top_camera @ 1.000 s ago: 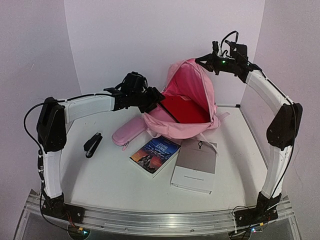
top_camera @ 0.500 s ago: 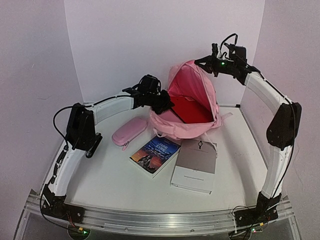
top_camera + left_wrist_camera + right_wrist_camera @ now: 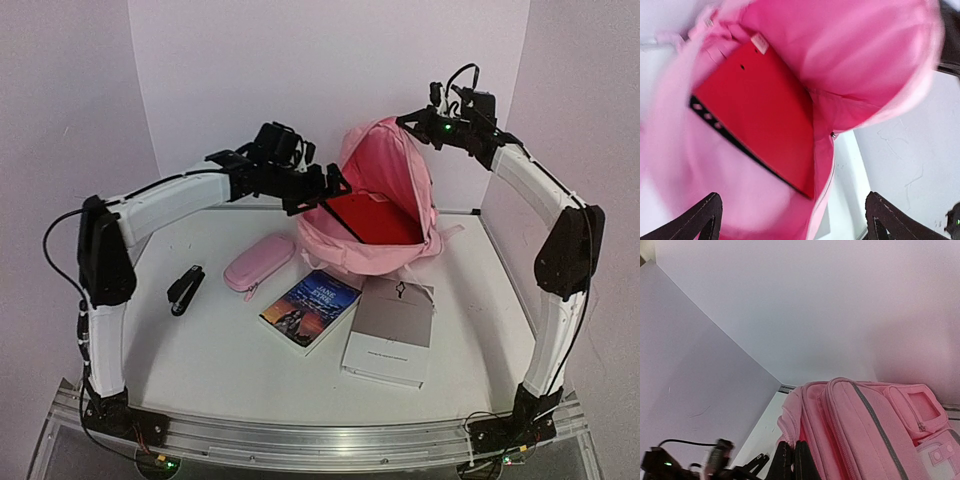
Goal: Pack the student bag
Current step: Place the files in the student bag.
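While its top edge is pinched up, soft pink fabric backpack sits open at back centre of white table
Left to right: black stapler, pink oval zip pencil case, left gripper with jaws spread wide and empty at bag mouth, flat red folder inside bag, right gripper clamped shut on bag's top edge

bright even light, left wrist view motion-blurred.

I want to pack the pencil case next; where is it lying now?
In the top view the pink pencil case lies left of centre, between the black stapler and the student bag.
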You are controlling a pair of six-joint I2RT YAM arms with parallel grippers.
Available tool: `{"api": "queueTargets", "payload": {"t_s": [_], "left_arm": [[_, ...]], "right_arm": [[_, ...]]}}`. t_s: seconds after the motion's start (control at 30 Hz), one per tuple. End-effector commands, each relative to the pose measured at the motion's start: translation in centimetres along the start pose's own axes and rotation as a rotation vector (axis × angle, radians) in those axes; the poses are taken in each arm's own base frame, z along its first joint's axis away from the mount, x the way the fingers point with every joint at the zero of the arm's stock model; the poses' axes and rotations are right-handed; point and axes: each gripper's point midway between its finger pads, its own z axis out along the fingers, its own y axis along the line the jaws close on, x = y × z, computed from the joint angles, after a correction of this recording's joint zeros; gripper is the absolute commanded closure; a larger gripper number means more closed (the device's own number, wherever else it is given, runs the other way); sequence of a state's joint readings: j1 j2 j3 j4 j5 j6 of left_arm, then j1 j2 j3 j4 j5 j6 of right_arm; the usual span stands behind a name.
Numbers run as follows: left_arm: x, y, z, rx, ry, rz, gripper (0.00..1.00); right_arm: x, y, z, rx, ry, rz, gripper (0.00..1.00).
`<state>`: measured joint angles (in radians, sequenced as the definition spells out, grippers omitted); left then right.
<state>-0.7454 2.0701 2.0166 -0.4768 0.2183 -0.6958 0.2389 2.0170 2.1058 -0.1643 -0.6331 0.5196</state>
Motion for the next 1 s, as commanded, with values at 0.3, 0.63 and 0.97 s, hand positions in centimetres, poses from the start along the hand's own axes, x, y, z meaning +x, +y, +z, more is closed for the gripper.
{"api": "queueTargets", "payload": {"t_s": [0.3,0.63,0.97], "left_arm": [[12.5,-5.3,-3.8,0.073,0.309,0.476,0.01],[17.4,-10.7,5.9,0.257,0.390,0.816,0.02],[22.8,-9.6,9.6,0.251,0.411,0.950,0.02]], "right_arm": [[-3.7,1.2,-1.4,-0.042,-0.142,-0.098,1.00],[-2.5,0.1,-0.8,-0.027,-0.114,-0.169,1.00],[-1.0,-0.5,-0.4,-0.037,-0.071,-0.163,1.00]]}}
